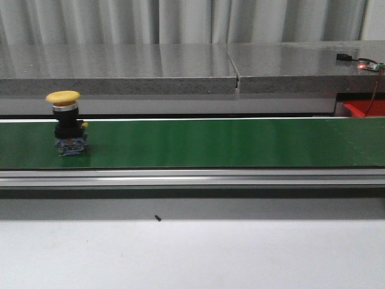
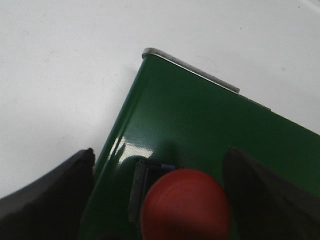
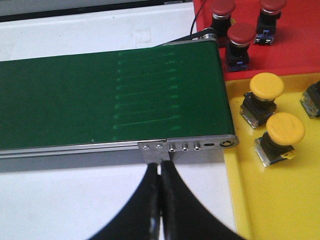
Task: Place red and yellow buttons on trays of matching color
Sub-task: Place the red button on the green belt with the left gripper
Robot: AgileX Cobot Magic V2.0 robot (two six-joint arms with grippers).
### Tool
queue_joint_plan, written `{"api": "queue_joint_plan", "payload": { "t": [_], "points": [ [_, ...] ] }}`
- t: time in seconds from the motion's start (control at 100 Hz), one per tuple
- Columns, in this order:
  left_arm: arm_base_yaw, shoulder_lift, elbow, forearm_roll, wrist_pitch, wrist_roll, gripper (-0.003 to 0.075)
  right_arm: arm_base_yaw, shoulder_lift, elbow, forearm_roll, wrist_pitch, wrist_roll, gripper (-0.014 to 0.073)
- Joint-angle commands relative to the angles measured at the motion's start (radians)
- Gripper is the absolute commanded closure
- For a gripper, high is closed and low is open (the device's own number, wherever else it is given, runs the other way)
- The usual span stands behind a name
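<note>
**Red button between spread fingers, yellow one waiting on the belt**

Left fingers apart, one on each side of a red button standing on the green belt close to its end roller; not yet touching the cap, as far as the left wrist view shows. Best closed low, on the dark body under the domed cap, squarely and without tilting. Right fingers pressed together, empty, hanging over the white worktop just beside the belt's other end. Beyond that end, a red tray with three red buttons and a yellow tray with yellow ones, upright. Yellow button upright on the belt at the left of the front view: broad mushroom cap, black collar, blue base, likely top-heavy.
</note>
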Motion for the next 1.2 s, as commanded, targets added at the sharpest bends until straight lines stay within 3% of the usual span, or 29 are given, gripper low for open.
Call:
{"api": "queue_joint_plan", "payload": {
  "t": [0.0,0.12,0.21,0.31,0.43,0.8,1.08,1.19],
  "points": [
    [-0.008,-0.078,-0.024,-0.016,-0.036,0.004,0.0143,0.001,0.000,-0.027,0.005,-0.056,-0.010,0.0661],
    [-0.028,-0.153,-0.024,-0.016,-0.038,0.017,0.0169,0.001,0.000,-0.027,0.005,-0.056,-0.010,0.0661],
    [-0.058,-0.223,-0.024,-0.016,-0.030,0.021,0.0251,0.001,0.000,-0.027,0.005,-0.056,-0.010,0.0661],
    [-0.108,-0.302,-0.024,-0.016,-0.009,0.021,0.0446,0.001,0.000,-0.027,0.005,-0.056,-0.010,0.0661],
    [-0.183,-0.398,-0.023,-0.016,0.009,0.021,0.0741,0.001,0.000,-0.027,0.005,-0.056,-0.010,0.0661],
    [-0.390,-0.611,0.007,-0.016,0.083,0.021,0.0739,0.001,0.000,-0.027,0.005,-0.056,-0.010,0.0661],
    [-0.416,-0.754,0.161,-0.035,0.066,0.016,0.0739,0.001,0.000,-0.027,0.005,-0.056,-0.010,0.0661],
    [-0.420,-0.808,0.228,0.058,0.049,-0.102,0.0739,0.001,0.000,-0.027,0.005,-0.056,-0.010,0.0661]
  ]
}}
